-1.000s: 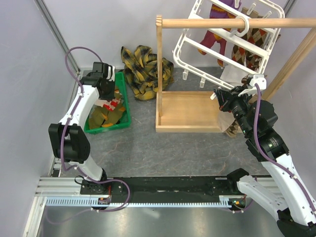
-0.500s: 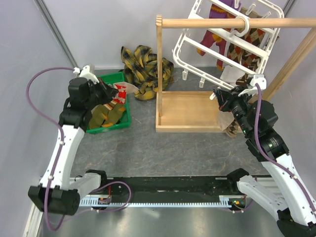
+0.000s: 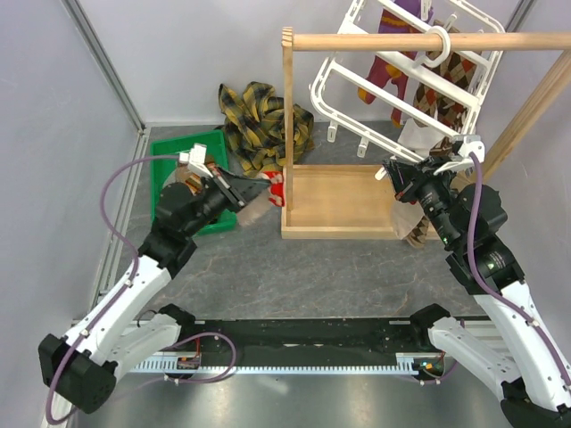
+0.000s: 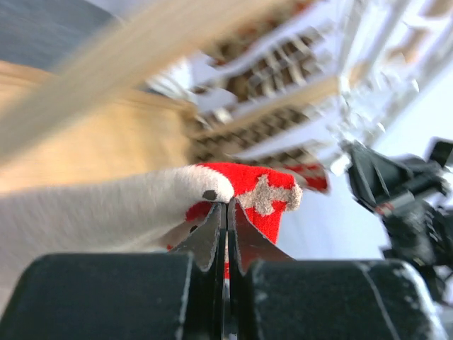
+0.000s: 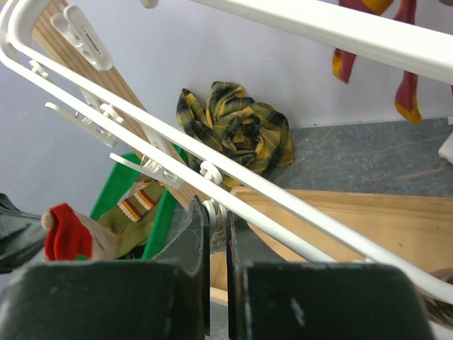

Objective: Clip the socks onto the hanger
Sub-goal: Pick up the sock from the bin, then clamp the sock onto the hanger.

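A pale grey sock [image 4: 134, 209] with a red toe is pinched in the closed left end effector [image 4: 227, 212], which holds it high above the counter [image 3: 312, 276], just left of a wooden rack's corner post. The sock's long axis runs roughly left to right, with the red toe leading toward the hanger [image 5: 340, 25].

The white grid hanger hangs tilted from the rack's wooden rod [image 3: 375, 41], up and to the right of the sock. It already carries several patterned socks [image 3: 433, 89].

The right end effector [image 5: 218, 214] is closed under the hanger's lower rail and appears to pinch one small white clip [image 5: 211, 210]. That clip lies to the right of the held sock and higher, across the rack's wooden tray [image 3: 339, 201]. The left arm is the one that must carry the sock over.

Behind the left arm, a green bin [image 3: 178, 147] holds an olive striped sock [image 5: 134, 209]. A yellow-and-black plaid cloth [image 3: 259, 116] lies bunched by the back wall. The counter is mottled grey and the walls are pale lilac.
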Tool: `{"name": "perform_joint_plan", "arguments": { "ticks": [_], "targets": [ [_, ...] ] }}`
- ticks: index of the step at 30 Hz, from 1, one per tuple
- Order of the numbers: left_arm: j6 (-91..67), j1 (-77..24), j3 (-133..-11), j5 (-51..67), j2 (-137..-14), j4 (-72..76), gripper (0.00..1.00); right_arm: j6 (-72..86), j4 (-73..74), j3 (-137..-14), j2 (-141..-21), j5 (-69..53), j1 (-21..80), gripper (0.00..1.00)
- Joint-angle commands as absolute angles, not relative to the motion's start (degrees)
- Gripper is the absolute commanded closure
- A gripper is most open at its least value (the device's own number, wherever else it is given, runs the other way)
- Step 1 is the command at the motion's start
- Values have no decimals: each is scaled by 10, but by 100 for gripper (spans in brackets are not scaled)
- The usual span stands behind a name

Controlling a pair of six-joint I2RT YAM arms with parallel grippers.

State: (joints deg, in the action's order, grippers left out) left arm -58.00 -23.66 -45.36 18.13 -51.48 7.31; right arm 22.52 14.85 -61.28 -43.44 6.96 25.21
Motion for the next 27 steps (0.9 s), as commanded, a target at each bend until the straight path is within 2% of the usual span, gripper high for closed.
{"name": "perform_joint_plan", "arguments": {
  "ticks": [1,10,18,27],
  "targets": [
    [-664,-334,-438,84,-532,241,98,249,89,-606,-428,55,247,100],
    [-720,-446,-453,2,-664,411,98,273,62,-586,-417,36,247,100],
    [-736,-502,-510,-46,-764,474,98,285,40,-574,-416,27,247,100],
    [-729,-536,-565,-69,-815,487,98,292,25,-575,-420,7,246,100]
  ]
}}
